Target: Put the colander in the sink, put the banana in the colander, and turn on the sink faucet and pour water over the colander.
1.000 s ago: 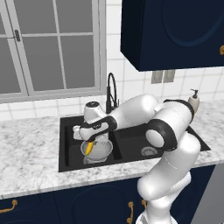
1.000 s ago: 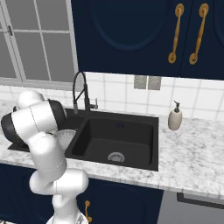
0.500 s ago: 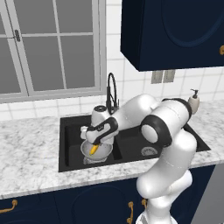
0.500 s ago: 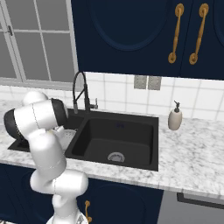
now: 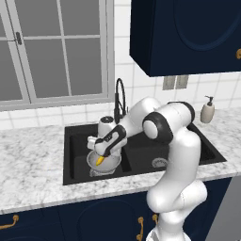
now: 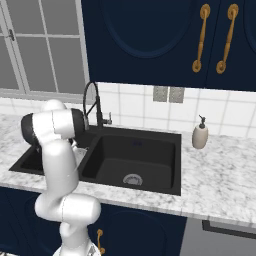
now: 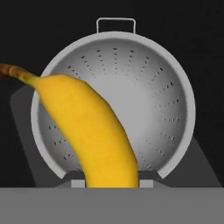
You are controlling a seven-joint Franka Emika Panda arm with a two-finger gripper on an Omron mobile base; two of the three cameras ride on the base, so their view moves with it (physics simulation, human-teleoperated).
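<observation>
The colander (image 5: 104, 161) is seen at the centre left of the left base view, set in the left basin of the sink (image 5: 75, 155), with the gripper (image 5: 100, 157) poised just above its rim. The banana (image 7: 89, 131) is held in the gripper, clamped near one end at the bottom of the hand view, and from there it reaches up and left across the bowl, its dark tip extending past the rim at the upper left of that frame. From this, a release at the present pose could be judged risky: the banana might come down on the rim and tip out into the basin, or the light colander might be knocked askew. The sink faucet (image 5: 118, 98) stands behind the basin, and no water is seen; its lever could be nudged by the arm during withdrawal.
</observation>
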